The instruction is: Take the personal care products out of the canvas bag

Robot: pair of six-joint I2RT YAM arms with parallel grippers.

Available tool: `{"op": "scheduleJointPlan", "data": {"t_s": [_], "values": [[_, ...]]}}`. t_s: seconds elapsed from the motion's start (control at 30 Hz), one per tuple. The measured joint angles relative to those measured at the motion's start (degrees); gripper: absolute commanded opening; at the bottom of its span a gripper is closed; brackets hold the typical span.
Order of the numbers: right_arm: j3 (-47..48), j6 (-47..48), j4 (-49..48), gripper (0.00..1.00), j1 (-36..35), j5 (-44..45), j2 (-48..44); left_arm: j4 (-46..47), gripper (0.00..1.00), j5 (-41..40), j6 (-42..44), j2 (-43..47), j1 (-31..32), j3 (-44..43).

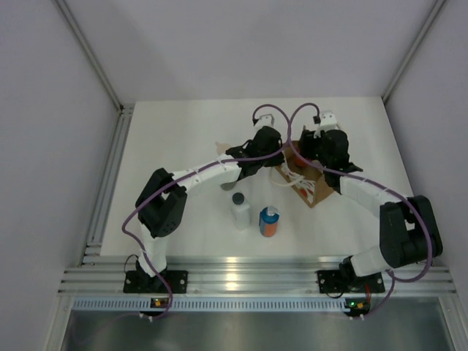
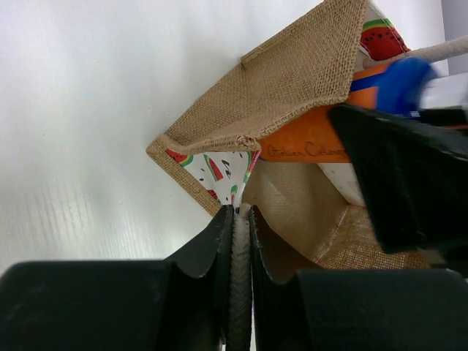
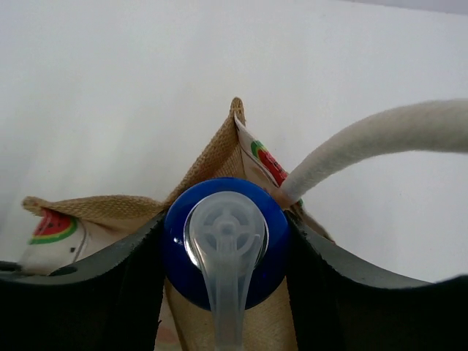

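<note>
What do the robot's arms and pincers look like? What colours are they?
The left arm and right arm are white tubes joined by chunky black joints. A purple cable loops along each one. The left pincer and right pincer have thick, matte black fingers. Tiny green and orange lights glow by the bases.

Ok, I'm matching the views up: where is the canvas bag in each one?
Top external: canvas bag right of centre.
Left wrist: upper middle to right edge.
Right wrist: low centre, behind the blue cap, bag at.
Shared landmark: the cream rope handle.
</note>
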State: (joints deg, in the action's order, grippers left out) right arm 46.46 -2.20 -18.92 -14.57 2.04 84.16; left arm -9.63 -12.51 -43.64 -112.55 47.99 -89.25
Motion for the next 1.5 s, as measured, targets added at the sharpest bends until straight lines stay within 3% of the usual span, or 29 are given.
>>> {"op": "scheduleJointPlan", "data": {"t_s": [0.13, 0.3, 0.57, 0.6, 0.93, 1.0, 1.03, 1.5], "values": [[0.04, 0.07, 1.29, 0.00, 0.00, -0.44, -5.27, 0.00, 0.01, -0.17, -0.37, 0.00, 0.00, 0.00], [0.81, 0.33, 4.90, 0.00, -0.07, -0.59, -10.36, -0.02, 0.17, -0.17, -0.98, 0.00, -0.02, -0.02], [4.61, 1.11, 18.47, 0.00, -3.21, 1.20, -18.69, -0.61, 0.43, -0.13, -2.05, 0.00, -0.17, -0.59], [5.11, 1.16, 20.06, 0.00, -4.00, 1.46, -19.93, -0.76, 0.50, -0.11, -2.16, 0.00, -0.22, -0.74], [11.06, 0.92, 34.23, 0.00, -9.84, 4.72, -32.15, -1.03, 0.66, 0.31, -2.38, 0.00, -0.22, -2.82], [12.02, 0.48, 36.83, 0.00, -10.29, 4.81, -34.36, -1.07, 0.80, 0.55, -2.23, 0.00, -0.22, -2.91], [12.35, 0.31, 37.92, 0.00, -10.45, 4.72, -35.26, -1.09, 0.98, 0.66, -2.14, 0.00, -0.22, -2.93], [8.52, -1.20, 47.74, 0.00, -10.67, -2.36, -48.57, -1.53, 0.98, -0.42, 0.13, 7.43, -0.22, -3.02]]}}
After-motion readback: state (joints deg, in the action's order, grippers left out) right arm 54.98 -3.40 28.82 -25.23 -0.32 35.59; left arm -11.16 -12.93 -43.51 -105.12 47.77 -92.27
